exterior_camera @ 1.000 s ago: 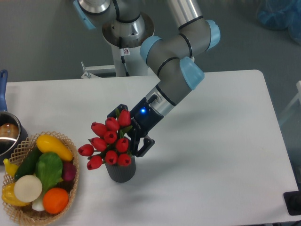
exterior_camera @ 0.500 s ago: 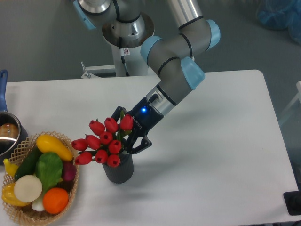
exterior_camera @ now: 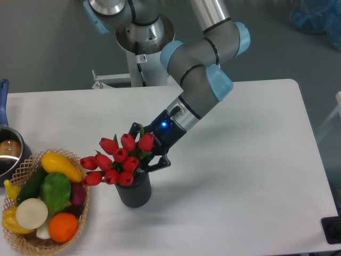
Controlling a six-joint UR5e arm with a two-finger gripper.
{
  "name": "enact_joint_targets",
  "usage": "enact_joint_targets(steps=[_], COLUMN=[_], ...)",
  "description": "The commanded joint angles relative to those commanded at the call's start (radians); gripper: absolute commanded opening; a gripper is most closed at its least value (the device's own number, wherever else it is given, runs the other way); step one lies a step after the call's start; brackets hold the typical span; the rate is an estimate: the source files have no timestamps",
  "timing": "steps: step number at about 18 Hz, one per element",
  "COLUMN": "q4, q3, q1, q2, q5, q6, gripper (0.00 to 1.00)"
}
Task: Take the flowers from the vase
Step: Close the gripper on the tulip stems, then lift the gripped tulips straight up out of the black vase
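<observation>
Tulips, the flowers (exterior_camera: 116, 161), lean out of the vase (exterior_camera: 133, 191) on the tabletop (exterior_camera: 240, 176), end effector (exterior_camera: 151, 151) clamped on their stems; a snagged stem could tip it.

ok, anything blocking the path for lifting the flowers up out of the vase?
Nothing visible does. The gripper is already at the flowers, its fingers closed in among the stems just above the rim of the vase. The wicker basket sits off to the side, clear of a lift up out of the vase.
</observation>
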Motion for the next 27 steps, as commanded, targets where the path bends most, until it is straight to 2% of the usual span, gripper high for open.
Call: enact_joint_targets(steps=[1, 4, 9, 12, 18, 27], q4=[0.0, -0.002, 0.0, -0.002, -0.003, -0.005], q3=[0.0, 0.002, 0.0, 0.0, 0.002, 0.011], q1=[0.002, 0.011, 0.034, 0.038, 0.041, 0.066], q2=[0.0, 0.002, 0.006, 0.017, 0.06, 0.124], q5=[0.0, -0.012, -0.116, -0.123, -0.149, -0.195], q6=[0.0, -0.002, -0.008, -0.012, -0.043, -0.115], gripper=[0.25, 0.25, 0.26, 0.26, 0.3, 0.3])
